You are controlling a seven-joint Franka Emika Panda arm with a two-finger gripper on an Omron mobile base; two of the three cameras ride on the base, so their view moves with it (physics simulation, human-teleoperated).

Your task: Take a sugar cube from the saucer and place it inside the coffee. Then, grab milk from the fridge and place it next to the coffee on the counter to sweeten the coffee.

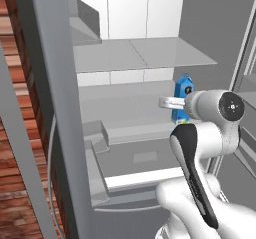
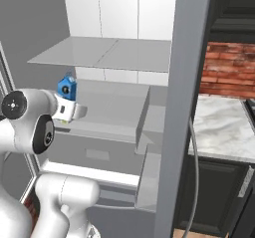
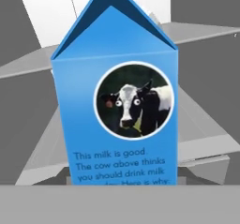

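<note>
**Milk at the gripper, held up, tight exit between fridge doors**

Milk (image 1: 183, 90), in the left base view, is held up in the gripper, out in front of the fridge's shelves. The jaws are clamped on the carton. If I pull back on a loose hold, the carton could tip or fall. The upper shelf (image 1: 150, 55) hangs behind the carton, not above it, so a steep lift risks no knock. The left door (image 1: 55, 93) stands well clear.

Right base view: the milk (image 2: 66, 88) peeks above the gripper (image 2: 68, 110). The wrist is out in front of the fridge, about midway between its side walls, so I have side room there. The right door (image 2: 184, 82) stands between the arm and the counter (image 2: 219, 125); swinging too early would clip it.

Hand view: the milk (image 3: 117, 110) sits square and centred, very near. The fingertips are hidden, so contact is not visible here.
</note>
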